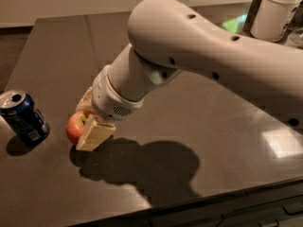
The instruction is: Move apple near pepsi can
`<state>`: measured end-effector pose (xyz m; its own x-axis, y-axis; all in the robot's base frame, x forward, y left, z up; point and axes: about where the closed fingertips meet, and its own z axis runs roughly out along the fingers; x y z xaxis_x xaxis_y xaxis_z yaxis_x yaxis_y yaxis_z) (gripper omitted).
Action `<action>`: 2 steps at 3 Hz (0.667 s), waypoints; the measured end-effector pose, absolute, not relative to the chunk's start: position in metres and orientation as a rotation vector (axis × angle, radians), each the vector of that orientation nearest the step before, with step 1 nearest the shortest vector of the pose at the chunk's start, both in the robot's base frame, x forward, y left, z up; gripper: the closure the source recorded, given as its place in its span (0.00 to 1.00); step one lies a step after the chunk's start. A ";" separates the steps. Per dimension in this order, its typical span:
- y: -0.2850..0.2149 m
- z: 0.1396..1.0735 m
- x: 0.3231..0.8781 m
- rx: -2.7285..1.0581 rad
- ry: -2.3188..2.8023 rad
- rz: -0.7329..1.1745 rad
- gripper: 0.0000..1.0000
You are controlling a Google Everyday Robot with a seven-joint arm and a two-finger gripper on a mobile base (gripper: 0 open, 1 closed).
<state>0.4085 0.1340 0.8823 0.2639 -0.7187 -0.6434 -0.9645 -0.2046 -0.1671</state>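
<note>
Because the apple (74, 126) must end close to the pepsi can (23, 118), I look first at the gap between them. The can stands upright at the left edge of the dark surface (213, 126), and the apple is near it on its right side, with only a narrow strip of bare surface between the two. They do not touch.

The gripper (84, 125) is low over the surface, at the end of the big pale arm (189, 46) that reaches in from the upper right. Its fingers (96, 134) are pinching the apple: one pale pad lies against the side nearer to the camera, and the other shows behind the fruit. I think this side grip was chosen because a round fruit would roll away if it were only pushed. The apple is very low, with its shadow directly below, but I cannot tell whether it rests on the surface or hangs just above it.

In my judgement the carrying part is almost done. What remains is to set the apple down and spread the fingers without knocking the can, which looks light and easy to tip. A white container (279, 11) stands far away at the upper right and plays no part.
</note>
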 end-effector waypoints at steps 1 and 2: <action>0.160 0.879 0.416 -2.035 1.496 0.581 1.00; 0.182 0.879 0.421 -2.062 1.474 0.572 1.00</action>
<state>0.4214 0.1816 0.8791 0.3126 -0.7218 -0.6174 -0.9493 -0.2591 -0.1779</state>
